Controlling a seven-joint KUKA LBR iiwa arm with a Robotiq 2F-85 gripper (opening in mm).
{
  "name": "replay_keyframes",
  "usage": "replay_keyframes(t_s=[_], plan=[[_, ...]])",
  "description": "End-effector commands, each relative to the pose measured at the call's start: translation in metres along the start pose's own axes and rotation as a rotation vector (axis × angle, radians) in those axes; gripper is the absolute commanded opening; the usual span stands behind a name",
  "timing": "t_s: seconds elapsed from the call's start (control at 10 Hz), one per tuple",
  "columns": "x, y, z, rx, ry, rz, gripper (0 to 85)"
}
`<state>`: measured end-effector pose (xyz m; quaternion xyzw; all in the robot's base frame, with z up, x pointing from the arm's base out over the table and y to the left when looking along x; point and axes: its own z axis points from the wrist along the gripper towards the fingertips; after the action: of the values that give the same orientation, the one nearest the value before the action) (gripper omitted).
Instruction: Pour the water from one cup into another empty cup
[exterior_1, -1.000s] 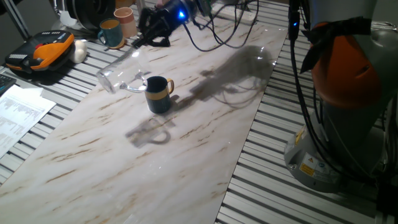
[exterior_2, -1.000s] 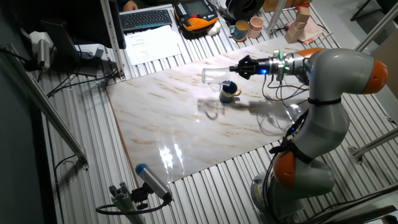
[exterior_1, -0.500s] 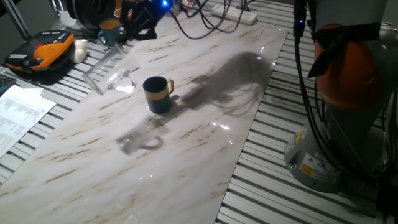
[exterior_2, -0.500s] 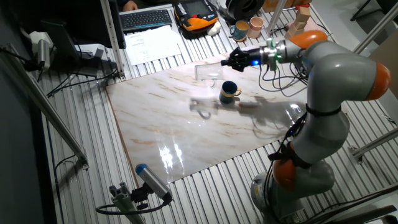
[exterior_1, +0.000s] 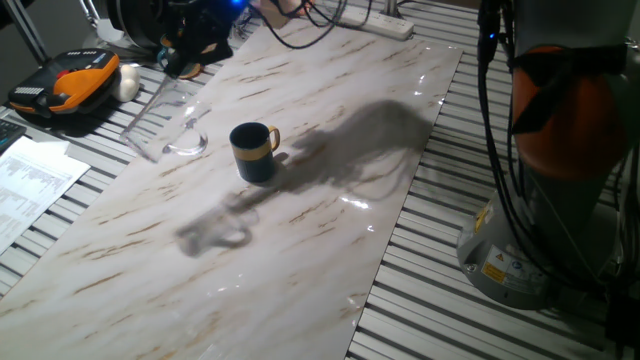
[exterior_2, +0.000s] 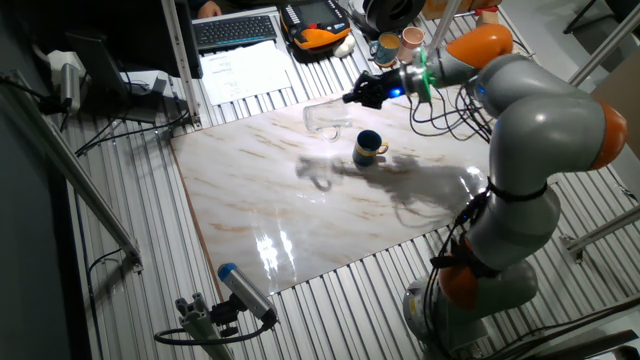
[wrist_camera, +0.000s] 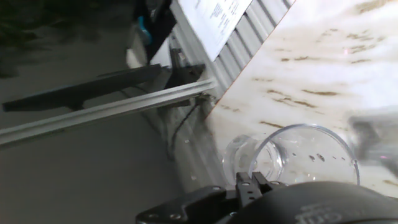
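Glass mug (wrist_camera: 292, 155) seems empty in all views.

Pretty dim room overall, with light from above throwing glare patches on the marble tabletop (exterior_2: 270, 250) and a big soft arm shadow across it. Hand view is tilted, its right edge smeared with blur, and the foreground is dark and out of focus.

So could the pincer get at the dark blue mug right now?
Probably not yet: the pincer is shut on the tilted glass mug, away from the dark blue mug; nothing else stands around it.
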<state>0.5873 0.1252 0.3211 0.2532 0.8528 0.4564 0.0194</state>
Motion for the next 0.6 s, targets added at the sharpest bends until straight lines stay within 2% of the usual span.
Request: replay_keyframes(t_s=[0.0,0.1,0.3,0.4,0.5], plan=[[0.001,0.001,0.003,0.108,-0.004,-0.008,0.0],[0.002,0.002,0.008,0.143,-0.011,-0.02,0.0],[0.007,0.01,0.019,0.248,-0.027,-0.057,0.0],[0.01,0.013,0.024,0.323,-0.034,-0.091,0.0],[0.012,0.015,0.029,0.385,-0.036,-0.11,0.0]])
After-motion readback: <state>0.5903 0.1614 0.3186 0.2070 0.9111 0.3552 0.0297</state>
